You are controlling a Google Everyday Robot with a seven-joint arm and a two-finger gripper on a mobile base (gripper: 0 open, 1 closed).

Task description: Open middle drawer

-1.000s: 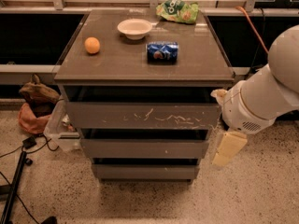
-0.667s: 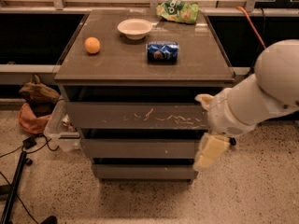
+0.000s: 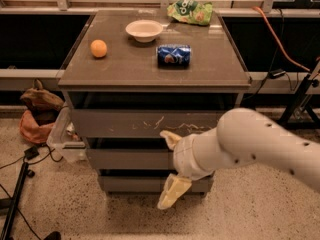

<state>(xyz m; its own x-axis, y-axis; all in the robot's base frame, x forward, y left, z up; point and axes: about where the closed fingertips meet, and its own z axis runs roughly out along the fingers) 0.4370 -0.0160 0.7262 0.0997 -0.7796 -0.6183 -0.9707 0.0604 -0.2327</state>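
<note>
The middle drawer point(image 3: 127, 159) is a plain grey-brown front, shut, between the scratched top drawer point(image 3: 125, 123) and the narrow bottom drawer point(image 3: 130, 183). My gripper point(image 3: 171, 165) is in front of the right half of the middle drawer, on the end of the white arm point(image 3: 260, 146) that reaches in from the right. Its two yellowish fingers are spread apart, one at the drawer's upper edge point(image 3: 169, 138) and one hanging below its lower edge point(image 3: 172, 191). The arm hides the right part of the drawer fronts.
On the cabinet top point(image 3: 125, 71) lie an orange point(image 3: 98, 48), a white bowl point(image 3: 144, 30), a blue can point(image 3: 173, 55) on its side and a green bag point(image 3: 191, 11). A clear bin point(image 3: 62, 139) and brown bag point(image 3: 37, 114) sit left; cables on the floor.
The arm has swung left, from beside the cabinet's right edge to in front of the drawer fronts. The gripper now sits over the middle drawer. The drawers have not moved.
</note>
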